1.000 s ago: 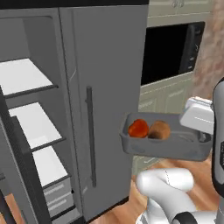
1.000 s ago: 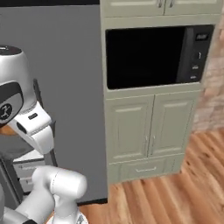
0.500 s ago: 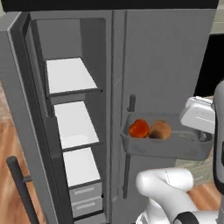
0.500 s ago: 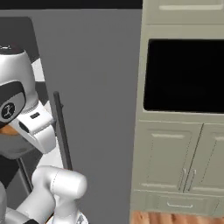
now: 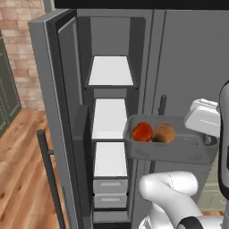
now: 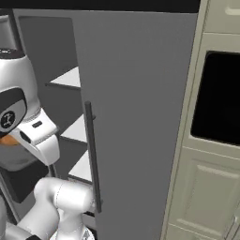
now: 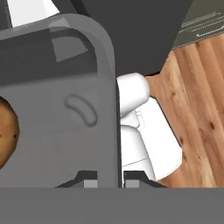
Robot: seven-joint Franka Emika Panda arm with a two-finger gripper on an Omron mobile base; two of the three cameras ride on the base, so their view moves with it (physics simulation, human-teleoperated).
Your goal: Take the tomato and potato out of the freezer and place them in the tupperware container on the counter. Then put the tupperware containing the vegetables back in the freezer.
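Before open freezer (image 5: pixel 112 89), white shelves: shallow grey tupperware container (image 5: pixel 179 154) held level, round red tomato (image 5: pixel 142 132) beside brown oval potato (image 5: pixel 163 133) inside. Gripper (image 7: pixel 107 181) pinching container's right wall.

the potato (image 7: pixel 5 133) is being cut off by the hand view's left edge. in the right base view the white arm is hiding most of the tupperware container (image 6: pixel 16 157), with just an orange sliver of the potato (image 6: pixel 6 139) peeking out.

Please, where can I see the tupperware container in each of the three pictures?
Left base view: tupperware container right of centre, in front of the open freezer.
Right base view: dark grey piece at the left edge, behind the arm.
Hand view: its wall across the left half.
Shared landmark: the freezer.
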